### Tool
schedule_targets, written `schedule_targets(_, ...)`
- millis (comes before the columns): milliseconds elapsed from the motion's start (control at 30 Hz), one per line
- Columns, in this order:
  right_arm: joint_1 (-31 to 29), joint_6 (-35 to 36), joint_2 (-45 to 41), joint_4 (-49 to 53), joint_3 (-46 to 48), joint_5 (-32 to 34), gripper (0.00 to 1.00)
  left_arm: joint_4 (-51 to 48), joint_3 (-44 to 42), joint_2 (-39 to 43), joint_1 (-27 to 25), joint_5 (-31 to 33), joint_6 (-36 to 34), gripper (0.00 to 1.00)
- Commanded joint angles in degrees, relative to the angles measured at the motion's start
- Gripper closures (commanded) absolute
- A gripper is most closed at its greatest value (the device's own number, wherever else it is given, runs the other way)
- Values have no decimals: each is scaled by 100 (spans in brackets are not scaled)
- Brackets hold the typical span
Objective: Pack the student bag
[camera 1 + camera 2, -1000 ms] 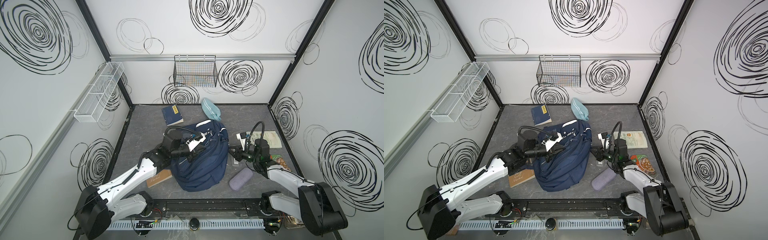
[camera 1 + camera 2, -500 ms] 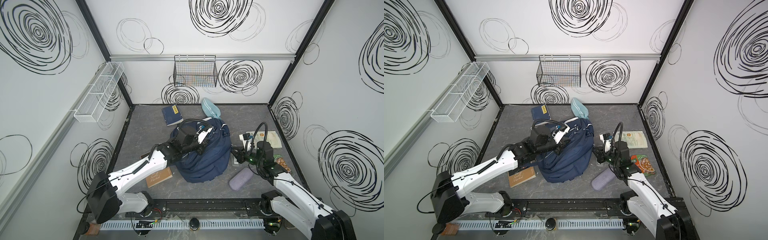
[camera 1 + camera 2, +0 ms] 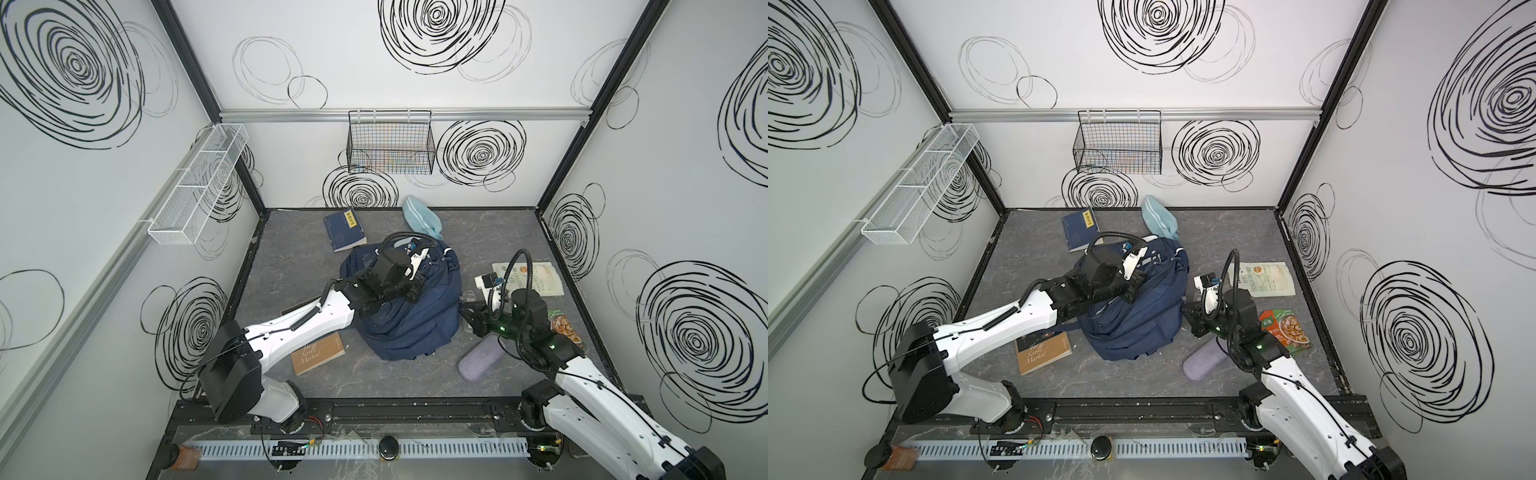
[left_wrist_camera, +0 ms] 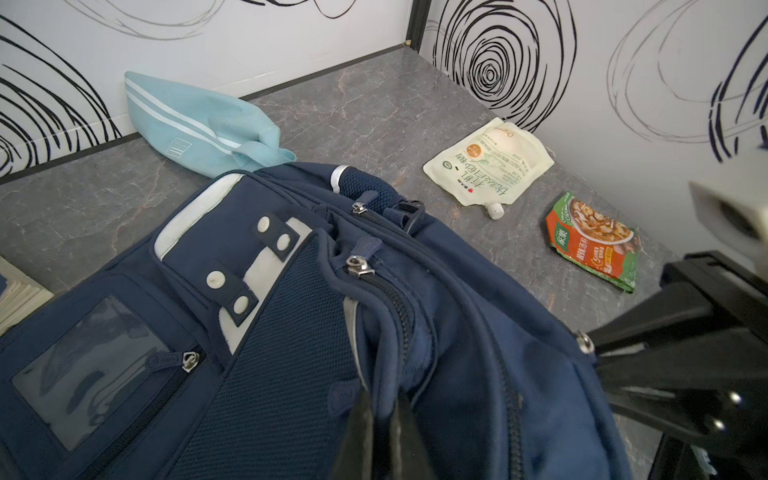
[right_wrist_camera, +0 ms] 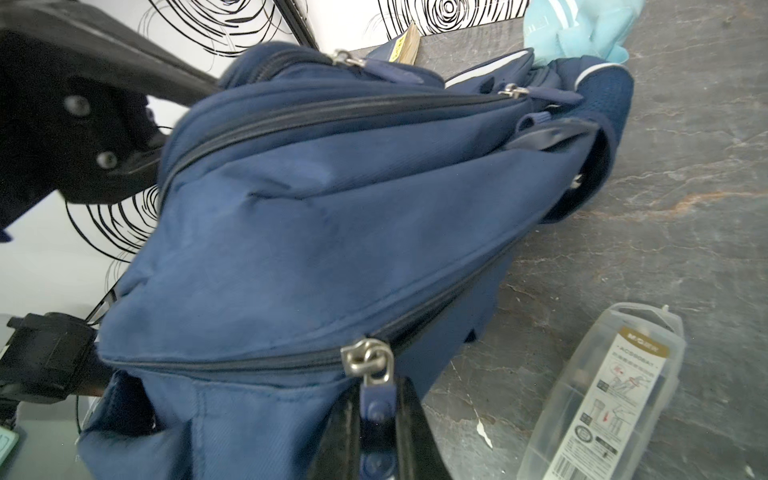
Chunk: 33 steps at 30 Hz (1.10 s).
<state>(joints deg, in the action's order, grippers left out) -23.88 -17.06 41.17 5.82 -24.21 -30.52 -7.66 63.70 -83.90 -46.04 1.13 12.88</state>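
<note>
Left pincer (image 4: 382,405) is pressing nearly together, pinching a ridge of navy fabric beside a zipper on the student bag (image 4: 291,332). Its arm is reaching in from the front left, with the forearm stretching low over the desk (image 3: 291,266) and the wrist bending down onto the bag's top.

Right pincer (image 5: 378,415) is pinching the navy zipper pull (image 5: 376,405) on the bag's right flank. Its arm is rising from the front right, and the wrist is lying level and pointing at the bag.

The bag is lying heaped mid-desk in both top views, between the two pincers. The light blue pouch (image 3: 422,216) is touching its far end.

Only the wrist views are showing the two grips. The right wrist view is showing a clear plastic box (image 5: 602,395) just beside the bag. The top views are adding a brown book (image 3: 318,355) partly under the left arm and a lilac case (image 3: 480,365). The orange-green food packet (image 3: 1283,328) is showing whole in a top view.
</note>
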Motion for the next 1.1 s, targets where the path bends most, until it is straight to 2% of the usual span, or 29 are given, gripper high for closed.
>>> schedule_targets(0,-181,-174,-192,47,-278,-94,100,39,135,-211,114,541,398,100)
schedule_targets(67,-250,-242,-214,-2,-256,-132,100,132,100,-215,120,246,383,100)
schedule_targets(133,-278,-287,-228,-93,-193,-146,100,272,55,-168,195,-545,297,100)
schedule_targets(167,-276,-282,-231,-130,-168,-102,100,263,89,-148,238,-981,267,91)
schedule_targets(233,-278,-281,-232,-217,-129,-44,100,139,195,-113,340,-1849,194,50)
schedule_targets(267,-275,-279,-232,-283,-100,-33,100,24,268,-116,364,-2233,124,39)
schedule_targets(367,-279,-273,-223,-566,9,-57,100,-432,441,-144,343,-2940,-151,22)
schedule_targets(400,-275,-274,-223,-657,46,-74,100,-537,426,-161,310,-3041,-249,21)
schedule_targets(533,-267,-219,-262,-829,126,-136,100,-667,213,-163,155,-2804,-339,24)
schedule_targets(700,-269,-38,-363,-747,223,-192,100,-579,-101,38,-31,-2670,-584,35)
schedule_targets(800,-268,37,-409,-707,282,-156,100,-528,-138,100,-97,-2638,-642,48)
schedule_targets(967,-269,42,-417,-819,359,-145,100,-360,-178,15,-154,-3005,-605,76)
schedule_targets(1067,-268,88,-407,-828,364,-86,100,-391,-151,-132,-181,-3215,-588,85)
